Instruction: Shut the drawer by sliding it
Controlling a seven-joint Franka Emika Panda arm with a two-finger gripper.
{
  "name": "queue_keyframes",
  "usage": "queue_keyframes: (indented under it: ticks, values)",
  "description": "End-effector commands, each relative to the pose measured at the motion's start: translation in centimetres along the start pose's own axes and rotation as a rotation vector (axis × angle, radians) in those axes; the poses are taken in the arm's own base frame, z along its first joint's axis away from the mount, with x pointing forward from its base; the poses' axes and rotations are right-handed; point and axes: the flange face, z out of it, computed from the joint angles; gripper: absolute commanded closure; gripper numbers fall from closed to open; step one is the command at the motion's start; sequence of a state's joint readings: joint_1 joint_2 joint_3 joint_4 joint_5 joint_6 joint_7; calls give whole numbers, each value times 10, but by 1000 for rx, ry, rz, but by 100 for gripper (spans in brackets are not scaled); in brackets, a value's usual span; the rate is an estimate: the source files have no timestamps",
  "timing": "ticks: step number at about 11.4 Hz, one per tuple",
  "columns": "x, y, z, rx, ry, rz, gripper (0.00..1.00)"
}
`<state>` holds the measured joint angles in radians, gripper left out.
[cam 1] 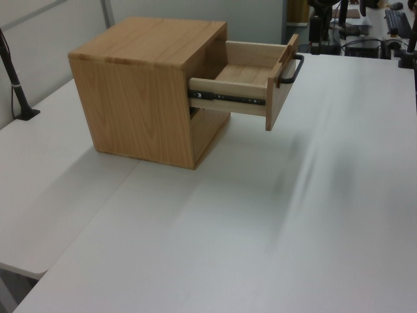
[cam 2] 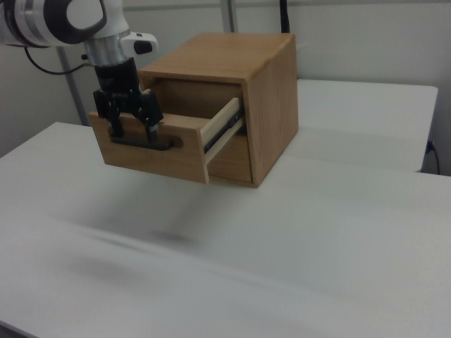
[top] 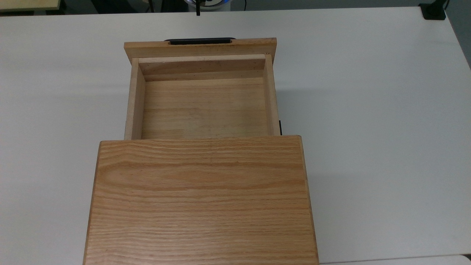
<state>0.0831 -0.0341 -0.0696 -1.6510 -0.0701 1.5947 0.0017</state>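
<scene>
1. We locate the drawer in the upper centre of the top view, pulled well out of the cabinet, which fills the lower centre of that frame.
2. We see the drawer's bare wooden floor and thin side walls from above; its wider front panel lies toward the top edge of the top view.
3. We note the black bar handle on the outer face of the front panel, just above it in the top view.
4. In the left view, we find the drawer in the upper centre-right, extending rightward from the cabinet, with a dark metal slide rail along its near side wall and the handle at its right end.
5. In the right view, we find the drawer at centre-left, projecting leftward from the cabinet.
6. We observe the gripper in the upper left of the right view, pointing down in front of the front panel, its two black fingers spread apart and clear of the handle.
7. We see the white arm entering from the top left corner of the right view.
8. We note that the cabinet stands on a white table.
</scene>
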Motion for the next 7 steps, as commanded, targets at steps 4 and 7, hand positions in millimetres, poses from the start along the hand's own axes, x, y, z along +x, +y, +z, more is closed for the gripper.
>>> queue_keyframes:
  ticks: [4,7]
  values:
    - [-5,1,-1,-4,-55,-10,0]
    - [-5,2,-3,-4,-53,-7,0]
